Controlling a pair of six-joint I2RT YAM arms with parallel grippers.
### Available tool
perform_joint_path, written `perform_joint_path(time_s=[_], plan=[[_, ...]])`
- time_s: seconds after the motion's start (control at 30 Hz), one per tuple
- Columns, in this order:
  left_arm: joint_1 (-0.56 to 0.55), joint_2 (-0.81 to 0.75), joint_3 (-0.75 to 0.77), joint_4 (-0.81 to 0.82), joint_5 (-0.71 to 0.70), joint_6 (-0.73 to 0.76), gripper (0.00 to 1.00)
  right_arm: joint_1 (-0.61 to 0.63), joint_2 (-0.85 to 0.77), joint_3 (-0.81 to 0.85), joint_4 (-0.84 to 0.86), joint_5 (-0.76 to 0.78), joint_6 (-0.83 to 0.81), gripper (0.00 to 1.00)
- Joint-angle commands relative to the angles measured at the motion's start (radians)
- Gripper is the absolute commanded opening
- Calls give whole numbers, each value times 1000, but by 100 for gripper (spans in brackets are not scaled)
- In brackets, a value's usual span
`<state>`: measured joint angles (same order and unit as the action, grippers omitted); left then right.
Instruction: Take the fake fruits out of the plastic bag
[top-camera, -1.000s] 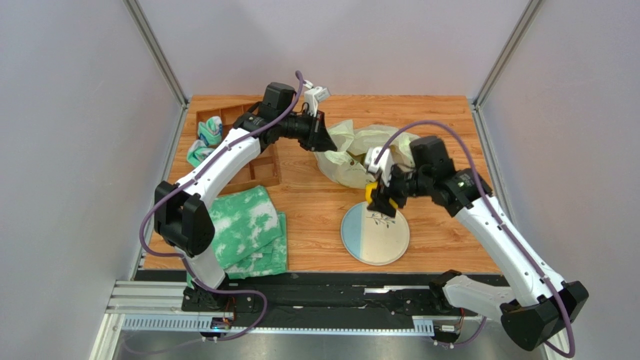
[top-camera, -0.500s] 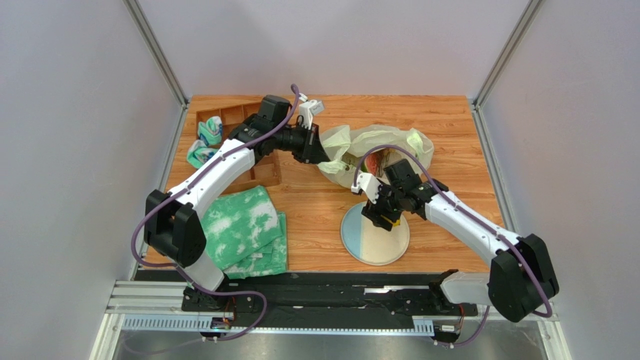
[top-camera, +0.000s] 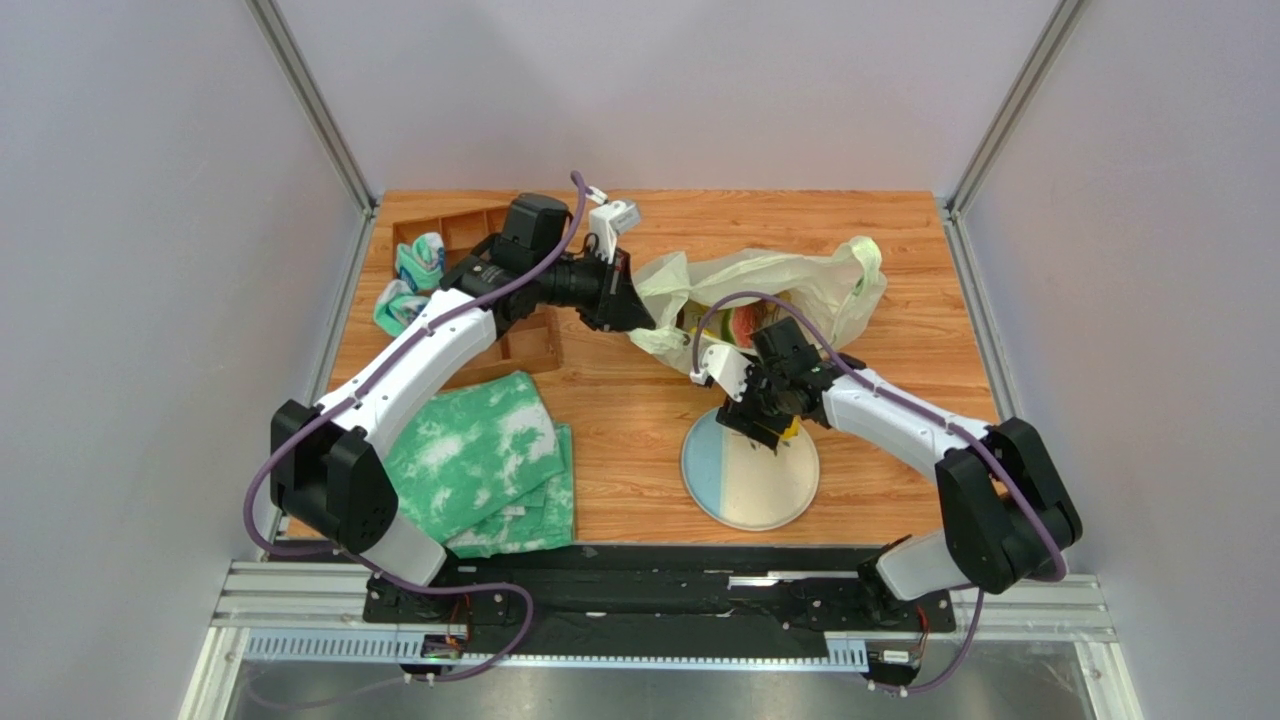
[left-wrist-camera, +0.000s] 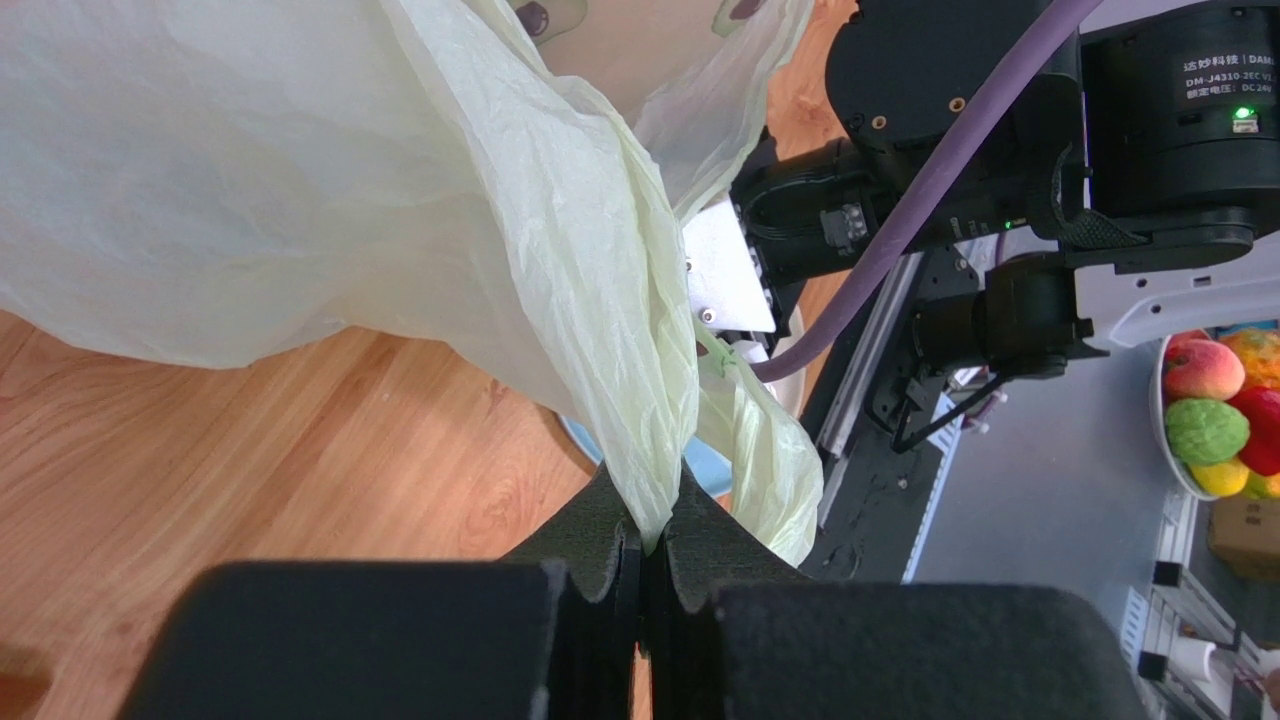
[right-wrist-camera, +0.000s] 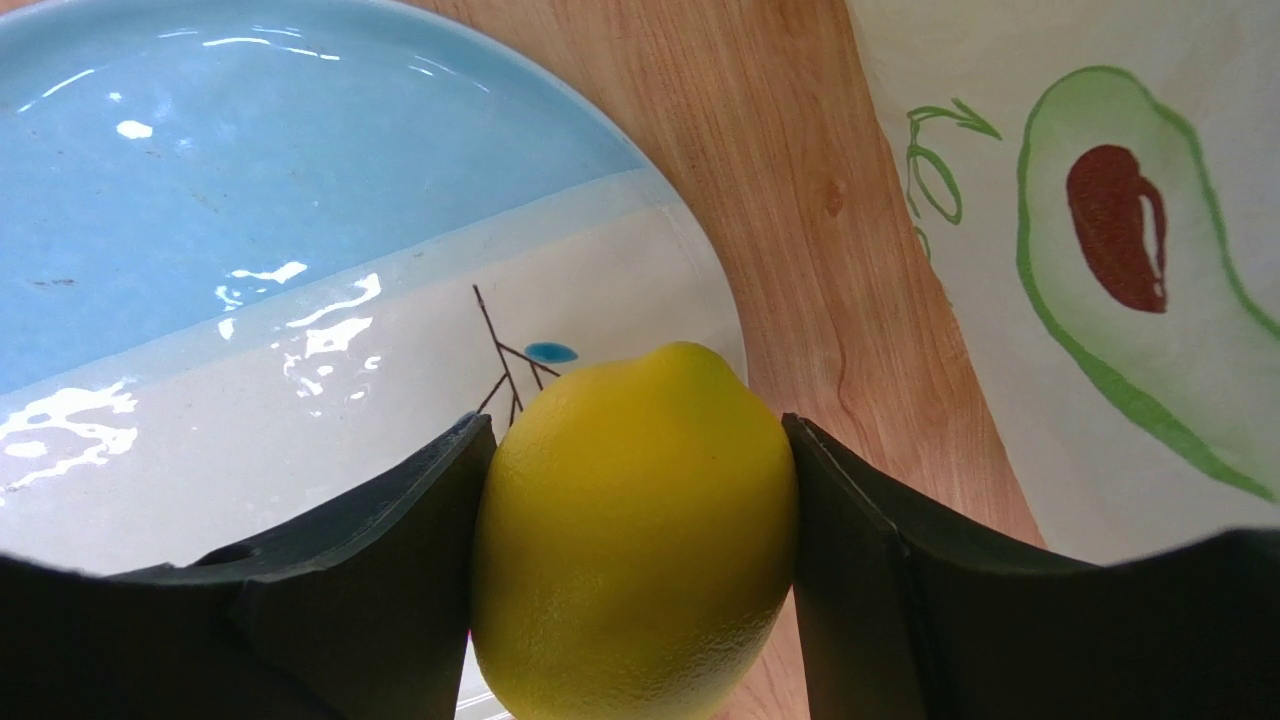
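The left arm (top-camera: 436, 338) reached forward with its elbow bent and its wrist turned to the right. The left gripper (left-wrist-camera: 649, 548) was clenched on a gathered edge of the plastic bag (left-wrist-camera: 301, 195). The thin film ran up from between its fingertips and spread wide beyond them.

The right arm (top-camera: 902, 428) stretched low from its base toward the middle of the table (top-camera: 631, 435), wrist angled downward. The right gripper (right-wrist-camera: 639, 495) was grasping a yellow lemon (right-wrist-camera: 639, 555), one finger pressed to each side of it. The blue-and-cream plate (right-wrist-camera: 226, 195) lay directly beneath those fingers, its twig motif showing just past the lemon. The bag sat beyond and to one side of the fingertips, and an avocado drawing (right-wrist-camera: 1127, 255) was printed on it there.

From above, the bag's mouth stood open just behind the right gripper. Coloured fruit shapes (top-camera: 756, 320) sat inside, too small to tell apart.

A motor housing on the right arm carried a label (left-wrist-camera: 1217, 75) that read in part "DM-J4310".
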<state>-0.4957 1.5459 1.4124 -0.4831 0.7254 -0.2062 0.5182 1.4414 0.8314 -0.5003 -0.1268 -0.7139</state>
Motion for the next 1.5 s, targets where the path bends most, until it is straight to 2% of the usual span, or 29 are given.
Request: perform_joint_path(time_s=[0.0, 0.03, 0.07, 0.23, 0.27, 0.37, 0.47, 0.63, 0.77, 0.83, 0.9, 1.0, 1.03, 1.1, 1.23, 1.37, 1.47], plan=[[2, -24, -1, 20, 17, 28, 0, -4, 1, -6, 52, 19, -21, 61], [2, -24, -6, 21, 16, 27, 0, -3, -1, 8, 42, 27, -15, 63], [2, -24, -13, 20, 17, 24, 0, -4, -6, 20, 23, 26, 5, 69], [2, -33, -46, 35, 23, 4, 0, -7, -113, 124, -191, -62, 71, 77], [2, -35, -52, 40, 25, 2, 0, -3, -133, 156, -222, -88, 86, 100], [2, -38, -46, 34, 23, 4, 0, -1, -203, 211, -314, -201, 145, 100], [2, -40, -43, 26, 28, 11, 0, 2, -269, 244, -310, -246, 209, 100], [2, -23, -12, -52, 11, 83, 0, 0, -305, 394, -216, -220, 235, 98], [-7, 8, 5, -149, -44, 216, 0, -10, -277, 328, 70, -19, 189, 95], [-23, 13, 8, -219, -75, 289, 0, -32, -236, 308, 118, 50, 177, 89], [-36, 11, 11, -253, -107, 344, 0, -75, -159, 314, 111, 52, 165, 82], [-46, 13, 7, -284, -121, 378, 0, -139, -81, 290, 112, 46, 143, 67], [-46, 14, -1, -287, -127, 373, 0, -150, -69, 275, 114, 50, 128, 58], [-50, 11, -7, -290, -133, 381, 0, -176, -55, 224, 118, 85, 88, 51], [-50, -20, -29, -272, -138, 357, 0, -196, -108, 140, 76, 125, 85, 50], [-50, -96, -61, -252, -119, 355, 0, -196, -189, 124, -152, 165, 172, 50], [-52, -150, -136, -223, -116, 373, 0, -195, -304, 19, -130, 170, 136, 52]])
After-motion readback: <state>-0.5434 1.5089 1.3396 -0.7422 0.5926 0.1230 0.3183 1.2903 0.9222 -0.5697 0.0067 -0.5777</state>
